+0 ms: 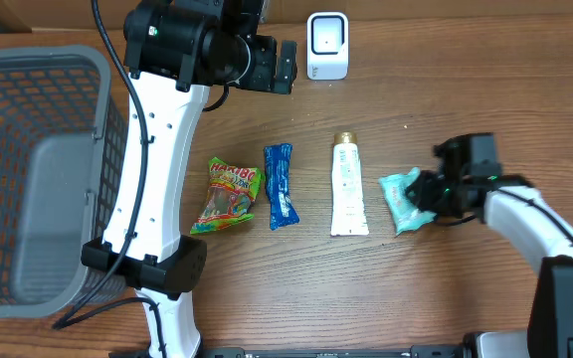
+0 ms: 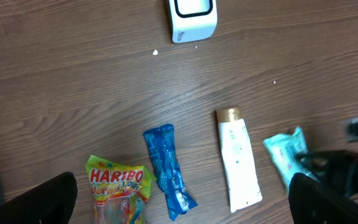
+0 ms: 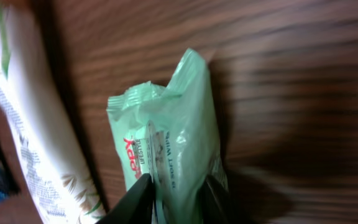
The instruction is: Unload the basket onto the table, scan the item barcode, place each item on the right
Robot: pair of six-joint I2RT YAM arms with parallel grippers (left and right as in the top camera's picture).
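**Overhead.** The green plastic wipes pack (image 1: 403, 202) lies flat on the wooden table (image 1: 466, 99). It is rightmost in a row w/ a white tube with gold cap (image 1: 348, 189), a blue foil wrapper (image 1: 280, 185) and a Haribo sweet bag (image 1: 229, 195). The right gripper (image 1: 424, 196) sits at the pack's right end. The white box-shaped scanner (image 1: 327, 45) stands at the far edge, well apart from the pack. The left gripper (image 1: 286, 67) hangs just left of it.

**Left wrist.** Jaws at full spread, nothing btwn them.

**Right wrist.** Jaws are narrow, w/ both fingers within the pack's width at its near end, pinching the film. The pack rests on the table. Grip firmness: can't tell.

**Step in hand (est.): secure the pack.**
- Pinch the filled body, not the loose crimped end.
- Squeeze only until the film stops giving.
- Lift straight up, since the tube lies near.
- Barcode pos. is not visible, so expect to rotate the pack before presenting it to the scanner.
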